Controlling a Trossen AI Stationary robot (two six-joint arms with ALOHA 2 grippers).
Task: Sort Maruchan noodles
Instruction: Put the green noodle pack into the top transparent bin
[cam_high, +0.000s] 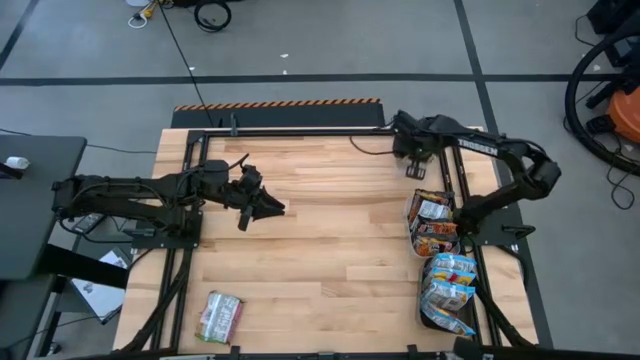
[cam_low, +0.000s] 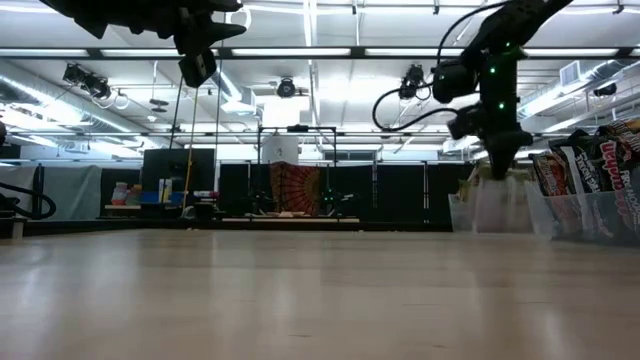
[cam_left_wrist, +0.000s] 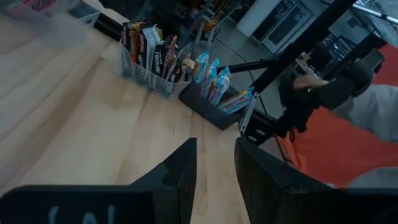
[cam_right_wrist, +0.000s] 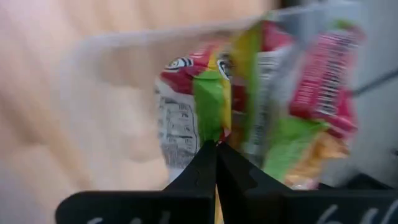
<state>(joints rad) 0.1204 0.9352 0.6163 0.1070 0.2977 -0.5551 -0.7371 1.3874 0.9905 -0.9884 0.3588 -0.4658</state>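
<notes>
My right gripper (cam_high: 415, 168) is at the table's far right, pointing down into a clear tray (cam_right_wrist: 118, 56) of upright green-and-red Maruchan packets, and it is shut on one of them (cam_right_wrist: 208, 106). My left gripper (cam_high: 270, 207) hovers open and empty above the table's left middle (cam_left_wrist: 216, 155). One silver-green packet (cam_high: 220, 316) lies flat on the wood near the near-left corner. Along the right edge, more packets stand in trays: pale ones (cam_high: 432, 208), dark brown-red ones (cam_high: 436, 238) and blue ones (cam_high: 450, 268). My right gripper (cam_right_wrist: 216, 146) comes from above, pointing down, and its fingers close on the top edge of the green-paneled packet (cam_right_wrist: 210, 134), which narrows toward the fingertips. A yellow sliver shows between the fingers. The packet stands upright in the clear tray, and its lower part is blurred.
The trays form a row along the right edge (cam_left_wrist: 149, 56), with a dark tray of blue packets (cam_left_wrist: 211, 81) at its near end. The wooden middle of the table (cam_high: 330, 250) is bare. A black frame rail (cam_high: 300, 130) runs along the far edge. A person's sleeve (cam_left_wrist: 373, 106) shows beyond the table.
</notes>
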